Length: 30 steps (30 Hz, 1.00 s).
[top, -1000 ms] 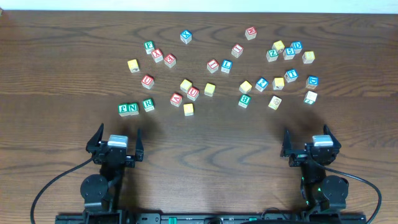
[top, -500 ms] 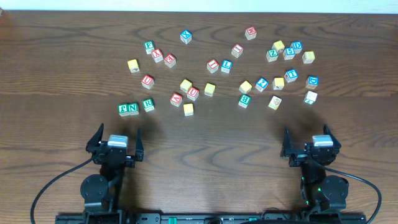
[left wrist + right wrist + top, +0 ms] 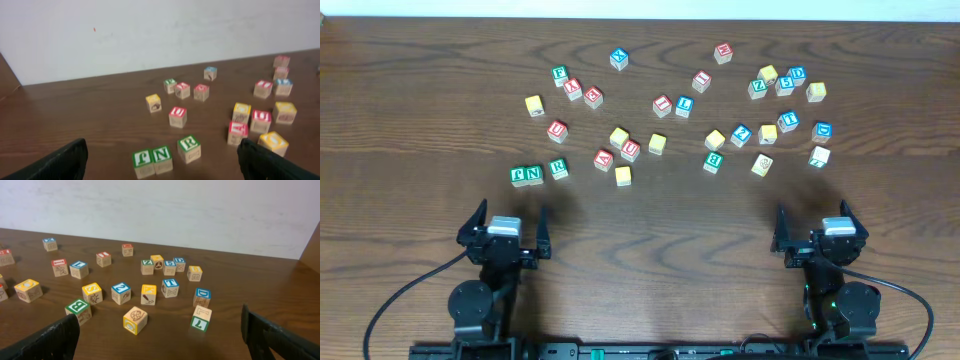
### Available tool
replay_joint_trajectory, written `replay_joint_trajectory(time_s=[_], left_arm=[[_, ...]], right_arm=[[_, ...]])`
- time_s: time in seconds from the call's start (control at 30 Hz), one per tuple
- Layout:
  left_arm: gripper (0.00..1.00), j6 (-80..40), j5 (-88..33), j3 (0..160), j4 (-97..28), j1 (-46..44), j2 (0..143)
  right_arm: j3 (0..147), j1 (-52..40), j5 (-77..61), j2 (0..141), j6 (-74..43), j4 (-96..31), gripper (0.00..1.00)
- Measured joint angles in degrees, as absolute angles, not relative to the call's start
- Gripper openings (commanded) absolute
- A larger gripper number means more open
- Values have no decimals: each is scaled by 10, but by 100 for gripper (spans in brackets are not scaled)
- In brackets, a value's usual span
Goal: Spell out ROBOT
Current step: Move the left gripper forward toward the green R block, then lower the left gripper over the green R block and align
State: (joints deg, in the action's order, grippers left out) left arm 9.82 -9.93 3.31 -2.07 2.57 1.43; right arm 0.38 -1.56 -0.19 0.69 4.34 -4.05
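The green R cube (image 3: pixel 558 168) (image 3: pixel 189 148) lies just beyond my left gripper (image 3: pixel 508 224), which is open with nothing between its fingers (image 3: pixel 60 162). The green B cube (image 3: pixel 713 161) (image 3: pixel 78 311) and the blue T cube (image 3: pixel 787 121) (image 3: pixel 170 287) lie ahead of my right gripper (image 3: pixel 815 226), also open and empty. A yellow-sided cube (image 3: pixel 761 165) (image 3: pixel 135 320), yarn picture on top, sits nearest the right gripper. Another yellow cube (image 3: pixel 623 175) (image 3: pixel 273 142) lies right of the R.
A green N cube (image 3: pixel 533 174) (image 3: pixel 162 157) and another green cube (image 3: pixel 519 176) touch each other left of the R. Several red, blue and yellow cubes are scattered across the far half of the wooden table (image 3: pixel 650 240). A white wall stands behind.
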Motion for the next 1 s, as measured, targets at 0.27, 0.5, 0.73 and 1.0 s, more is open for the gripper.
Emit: replay_joint_trajectory(time_s=[0.27, 0.5, 0.73, 1.0], left_arm=[[94, 66, -100, 286, -143, 25, 248], [95, 59, -133, 595, -352, 25, 551], [95, 58, -171, 764, -452, 25, 743], [95, 54, -188, 766, -444, 25, 801]], right_arm=[[4, -15, -1, 6, 43, -40, 99], [4, -15, 0, 6, 42, -40, 99], [4, -15, 0, 6, 41, -41, 99], [4, -15, 0, 6, 41, -41, 99]])
